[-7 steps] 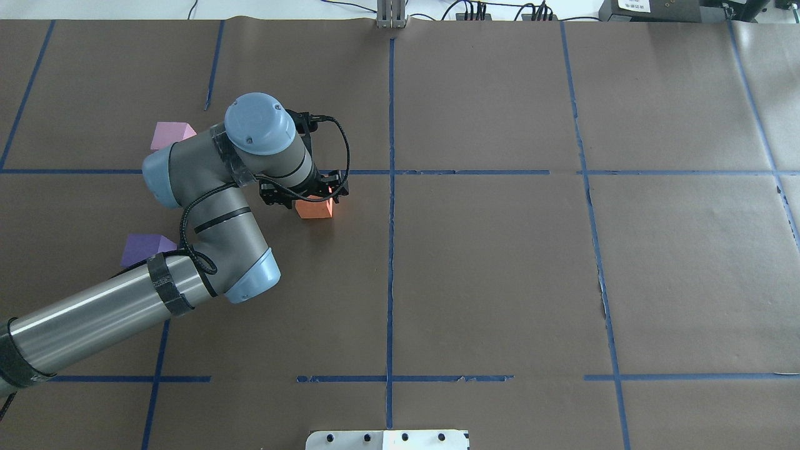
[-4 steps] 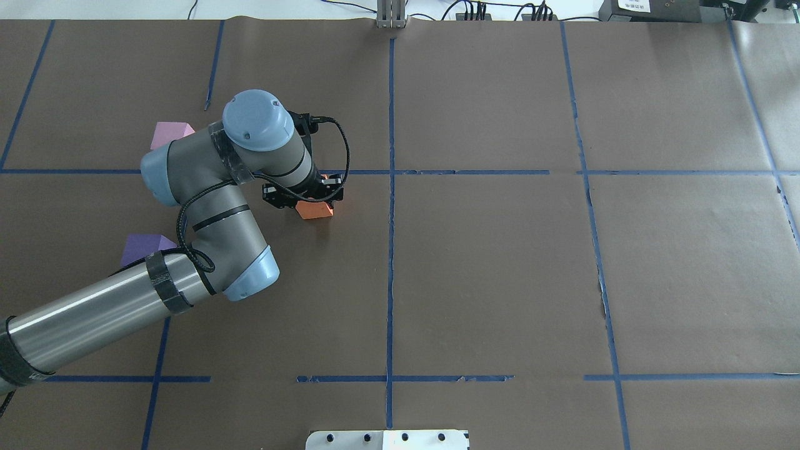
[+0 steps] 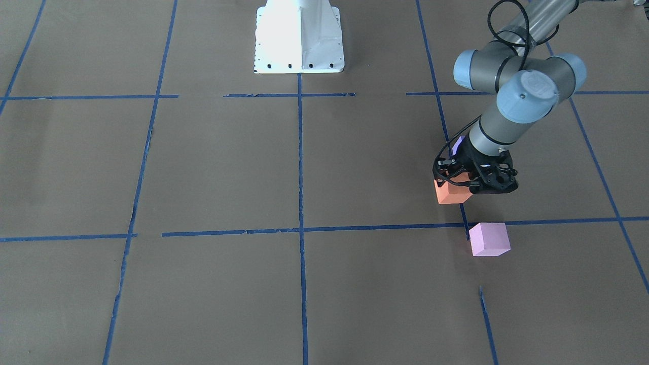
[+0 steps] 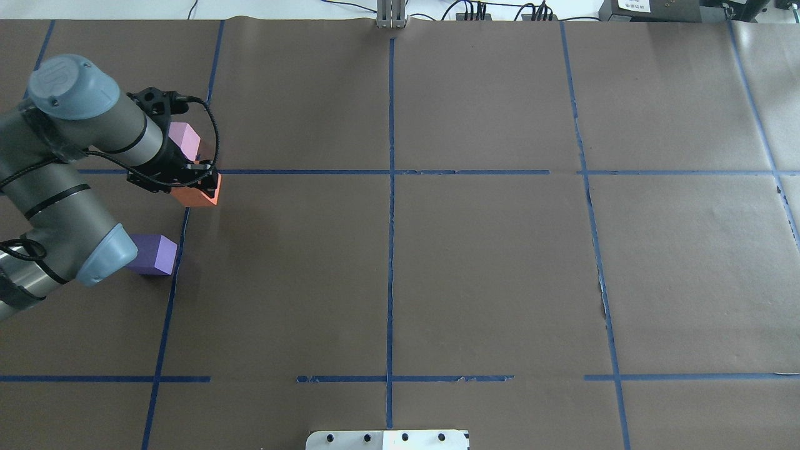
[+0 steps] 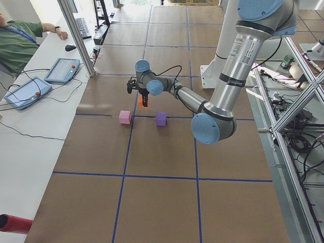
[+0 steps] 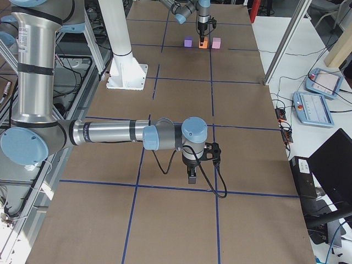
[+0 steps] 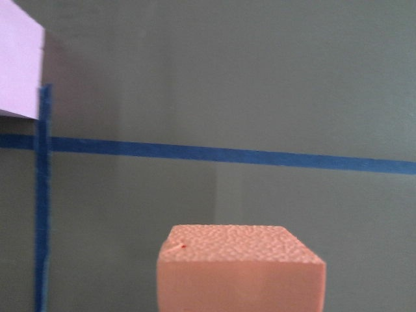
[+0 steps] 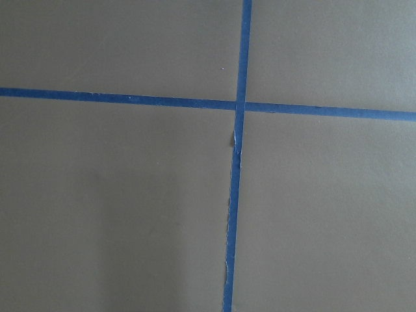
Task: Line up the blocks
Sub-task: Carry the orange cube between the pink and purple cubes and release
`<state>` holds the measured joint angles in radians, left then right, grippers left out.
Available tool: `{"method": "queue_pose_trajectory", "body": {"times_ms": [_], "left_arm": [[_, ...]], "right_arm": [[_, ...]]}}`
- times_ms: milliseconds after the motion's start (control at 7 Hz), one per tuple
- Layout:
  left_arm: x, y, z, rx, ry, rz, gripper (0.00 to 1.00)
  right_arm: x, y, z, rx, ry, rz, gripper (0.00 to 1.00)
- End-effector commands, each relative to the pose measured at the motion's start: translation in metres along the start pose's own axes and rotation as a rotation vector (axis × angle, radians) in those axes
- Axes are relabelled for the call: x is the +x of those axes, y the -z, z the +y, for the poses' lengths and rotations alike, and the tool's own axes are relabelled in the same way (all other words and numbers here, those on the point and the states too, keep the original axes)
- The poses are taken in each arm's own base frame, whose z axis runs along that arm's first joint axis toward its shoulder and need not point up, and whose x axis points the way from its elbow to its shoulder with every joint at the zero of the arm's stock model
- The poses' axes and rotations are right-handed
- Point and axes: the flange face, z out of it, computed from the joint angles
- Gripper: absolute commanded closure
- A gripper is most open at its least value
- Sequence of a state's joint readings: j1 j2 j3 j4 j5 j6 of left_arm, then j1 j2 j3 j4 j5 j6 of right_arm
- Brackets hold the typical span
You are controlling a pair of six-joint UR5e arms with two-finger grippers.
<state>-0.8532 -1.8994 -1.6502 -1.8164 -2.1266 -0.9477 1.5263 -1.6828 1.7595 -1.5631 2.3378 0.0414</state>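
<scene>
Overhead exterior view: a brown paper-covered table [image 4: 487, 269] marked into large squares by blue tape lines [image 4: 390, 250]. All three blocks sit close to the table's left edge, in its far half. The left arm enters from the near-left corner and bends over them.

The left gripper [image 4: 199, 183] points down with its fingers closed on the top of a small orange foam cube [image 4: 197, 197]. The cube is just on the near side of a tape line that runs across the table. It is held slightly above the paper.

A pale pink foam cube [image 4: 185, 139] lies just beyond that tape line, towards the far edge, near the orange one but not touching it. A dark purple foam cube [image 4: 156, 254] lies towards the near edge, apart from the orange cube and partly hidden by the arm's elbow. The orange cube is between the other two, set slightly further from the left edge than either.

The left wrist view shows the orange cube's pitted side face at bottom centre and a corner of the pink cube at upper left.

The right gripper [image 6: 191, 177] shows only in the exterior right view, pointing down over a tape line near the table's right edge. Whether its fingers are open or closed cannot be told.
</scene>
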Motion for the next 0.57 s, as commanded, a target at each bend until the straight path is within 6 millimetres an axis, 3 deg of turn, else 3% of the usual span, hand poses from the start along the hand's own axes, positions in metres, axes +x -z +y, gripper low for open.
{"method": "queue_pose_trajectory", "body": {"times_ms": [0,143,286,429], "left_arm": [[-0.051,-0.011,0.002,-0.012,-0.027,-0.051,0.94],[-0.052,-0.021,0.003,-0.027,-0.025,-0.061,0.94],[-0.050,-0.026,0.000,-0.033,-0.025,-0.063,0.85],[-0.050,-0.028,-0.001,-0.035,-0.021,-0.066,0.45]], "right_arm": [[0.000,0.000,0.000,0.000,0.000,0.000,0.00],[0.000,0.000,0.000,0.000,0.000,0.000,0.00],[0.000,0.000,0.000,0.000,0.000,0.000,0.00],[0.000,0.000,0.000,0.000,0.000,0.000,0.00]]}}
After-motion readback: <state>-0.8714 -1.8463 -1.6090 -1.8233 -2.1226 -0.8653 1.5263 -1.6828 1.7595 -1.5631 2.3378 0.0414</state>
